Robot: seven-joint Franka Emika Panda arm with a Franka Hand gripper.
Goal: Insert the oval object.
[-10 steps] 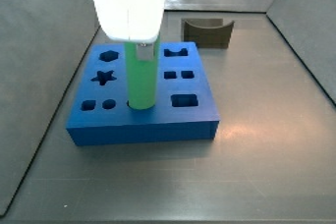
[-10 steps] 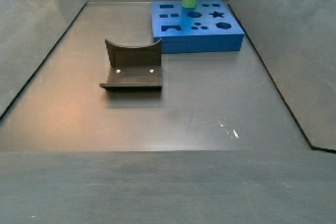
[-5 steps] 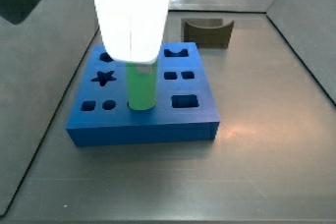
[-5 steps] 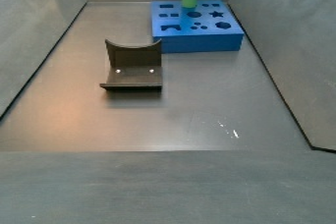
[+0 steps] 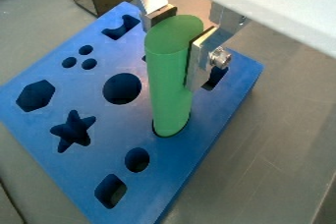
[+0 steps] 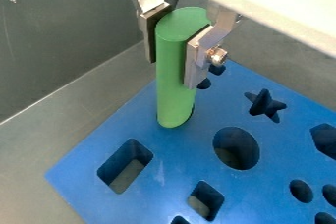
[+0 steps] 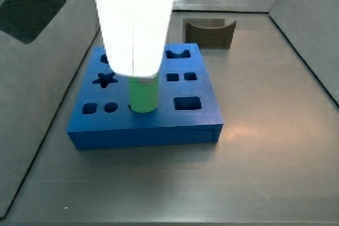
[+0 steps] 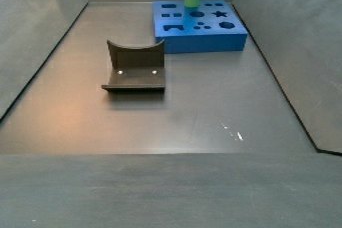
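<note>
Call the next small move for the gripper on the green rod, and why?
Probably keep pressing straight down a little. The gripper has its fingers on the top of the oval object, which stands upright with its lower end already in a hole of the blue block. Most of the rod is still above the block, so releasing now seems premature.

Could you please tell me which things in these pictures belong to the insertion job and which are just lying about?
Part of the job:
- oval object, standing upright in a hole of the block
- blue block with shaped holes
- gripper, its fingers on either side of the rod's top

Just lying about:
- dark brown curved piece, apart from the block on the floor
</note>
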